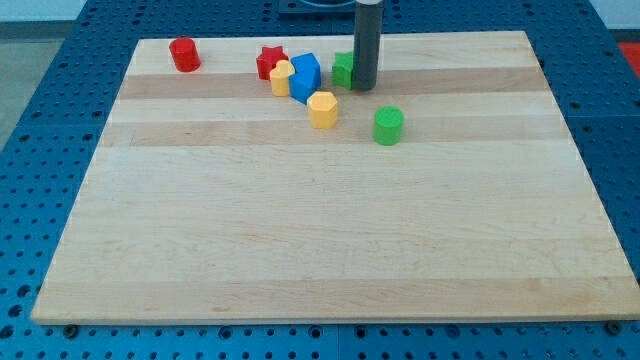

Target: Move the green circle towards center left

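Observation:
The green circle (pixel 388 125) is a short green cylinder on the wooden board, right of centre in the upper part of the view. My tip (pixel 364 86) is the lower end of the dark rod, up and to the left of the green circle, with a gap between them. The tip stands right beside a second green block (pixel 343 70), partly hidden behind the rod; its shape is unclear.
A yellow block (pixel 322 109) lies left of the green circle. A blue block (pixel 305 77), a second yellow block (pixel 281 77) and a red star (pixel 270 62) cluster at top centre. A red cylinder (pixel 184 54) sits at top left. The board (pixel 300 240) lies on blue pegboard.

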Tool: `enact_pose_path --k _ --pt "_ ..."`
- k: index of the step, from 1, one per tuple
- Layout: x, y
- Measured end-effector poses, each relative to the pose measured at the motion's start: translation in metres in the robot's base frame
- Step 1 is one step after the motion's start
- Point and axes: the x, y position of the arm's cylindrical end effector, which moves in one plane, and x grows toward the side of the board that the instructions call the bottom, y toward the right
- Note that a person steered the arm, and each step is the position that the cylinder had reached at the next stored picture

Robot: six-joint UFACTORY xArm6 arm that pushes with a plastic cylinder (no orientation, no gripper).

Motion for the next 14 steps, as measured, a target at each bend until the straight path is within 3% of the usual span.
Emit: enact_pose_path --k 4,6,11,14 --pt "-0.038 -0.033" --pt "-0.037 -0.033" --pt "0.113 -0.021" --pt "0.091 0.06"
